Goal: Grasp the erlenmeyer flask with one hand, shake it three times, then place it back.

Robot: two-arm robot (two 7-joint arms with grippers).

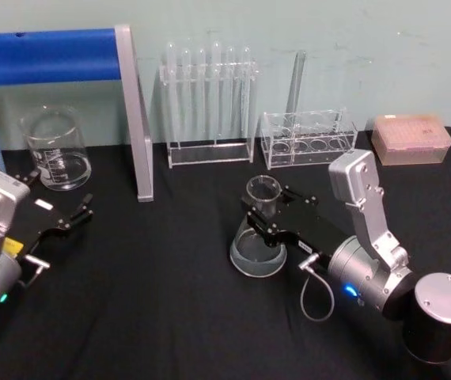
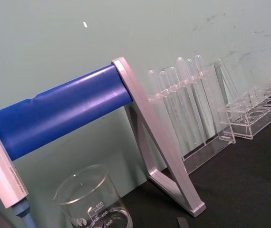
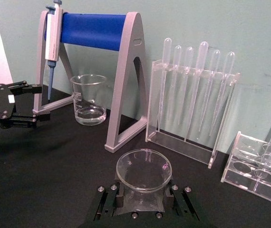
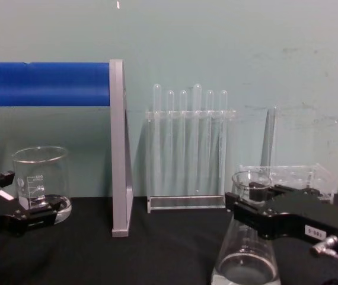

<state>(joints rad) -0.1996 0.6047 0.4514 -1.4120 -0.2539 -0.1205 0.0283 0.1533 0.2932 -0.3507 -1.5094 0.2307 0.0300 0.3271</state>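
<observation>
Black cloth [image 1: 170, 301] covers your bench, with a pale green wall [image 1: 352, 47] behind it. Your right pincer [image 1: 265, 202] is clenched on the erlenmeyer flask [image 1: 257, 253]: one flat jaw sits on each side of the narrow neck, just under the flared rim, and both press against the glass. The flask stands upright below that pincer, its wide base down at the cloth. You cannot tell from these views whether the base rests on the cloth or hangs just above it. A small white label with dark characters shows on the pincer's side in the chest view.

Beyond the right pincer's tips, near the wall, stands a low clear rack [image 1: 308, 138] with one tall tube rising from it. A taller rack of thin tubes [image 1: 208, 111] stands beside it, further toward your left arm. A pinkish box [image 1: 411, 138] lies past the low rack, off to the pincer's outer side.

Your left pincer [image 3: 43, 102] is released, its two fingers spread wide and gripping nothing, well apart from the flask. Just ahead of it stands a glass beaker [image 1: 55, 150]. The beaker sits under a blue-barred stand [image 1: 51, 55] with a pipette [image 3: 53, 28] hanging at its end.
</observation>
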